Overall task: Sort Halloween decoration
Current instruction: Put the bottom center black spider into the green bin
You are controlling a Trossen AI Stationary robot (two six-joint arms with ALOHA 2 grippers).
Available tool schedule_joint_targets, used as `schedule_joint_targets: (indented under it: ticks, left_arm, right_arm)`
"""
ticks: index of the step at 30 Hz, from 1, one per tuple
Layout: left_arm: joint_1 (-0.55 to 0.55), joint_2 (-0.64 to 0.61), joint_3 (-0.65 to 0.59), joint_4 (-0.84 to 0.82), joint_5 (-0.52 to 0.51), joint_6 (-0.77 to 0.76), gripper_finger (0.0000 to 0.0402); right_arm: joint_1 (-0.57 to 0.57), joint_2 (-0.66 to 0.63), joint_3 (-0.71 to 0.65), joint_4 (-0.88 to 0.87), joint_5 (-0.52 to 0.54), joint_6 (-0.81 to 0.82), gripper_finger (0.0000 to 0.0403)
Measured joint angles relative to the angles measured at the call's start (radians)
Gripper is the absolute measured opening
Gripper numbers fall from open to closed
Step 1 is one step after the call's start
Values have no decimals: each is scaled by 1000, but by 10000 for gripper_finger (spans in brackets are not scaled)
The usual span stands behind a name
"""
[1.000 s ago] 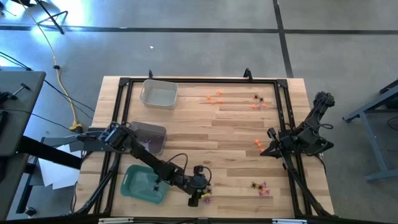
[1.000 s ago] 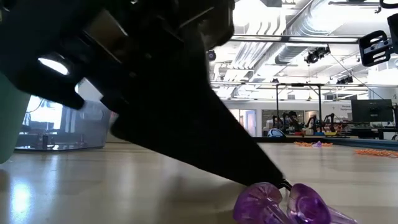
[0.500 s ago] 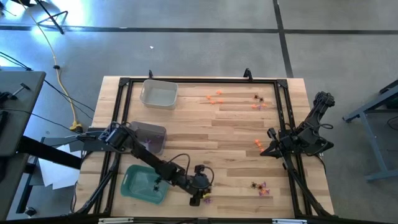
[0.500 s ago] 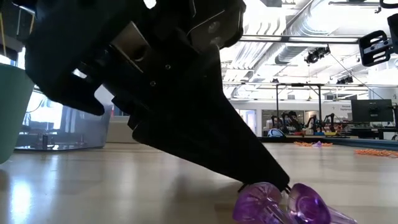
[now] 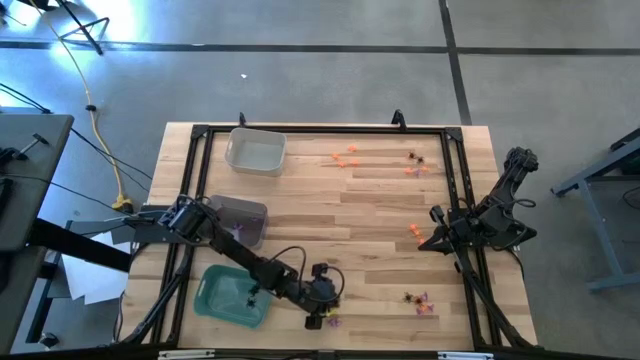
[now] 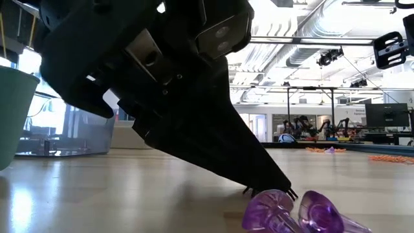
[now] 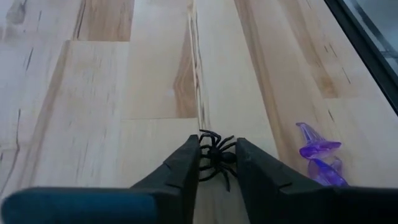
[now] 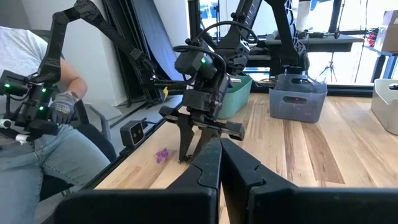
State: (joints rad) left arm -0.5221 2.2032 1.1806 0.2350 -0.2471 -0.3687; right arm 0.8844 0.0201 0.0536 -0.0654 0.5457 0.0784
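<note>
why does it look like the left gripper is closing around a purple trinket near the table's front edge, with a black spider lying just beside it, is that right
Not quite. In the left wrist view the left gripper has the black spider between its fingers, and the purple trinkets lie just beside it on the wood, untouched. The rest holds: in the high view this is near the table's front edge.
</note>
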Motion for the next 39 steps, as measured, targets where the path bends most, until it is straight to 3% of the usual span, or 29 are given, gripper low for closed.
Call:
schedule_joint_targets:
  ticks: [9, 22, 29, 34, 39]
  left_arm:
    - [5, -2, -1, -2, -8, -28, 6]
    - [-5, -62, -11, -18, 17, -94, 9]
    - [-59, -243, -13, -267, 30, -118, 10]
    - [-142, -402, -13, -550, -67, -220, 10]
    - [-264, -548, -10, -820, -177, -417, 11]
  right_arm:
    - [0, 0, 0, 0, 0, 0, 0]
    - [0, 0, 0, 0, 0, 0, 0]
    - [0, 0, 0, 0, 0, 0, 0]
    - [0, 0, 0, 0, 0, 0, 0]
    - [0, 0, 0, 0, 0, 0, 0]
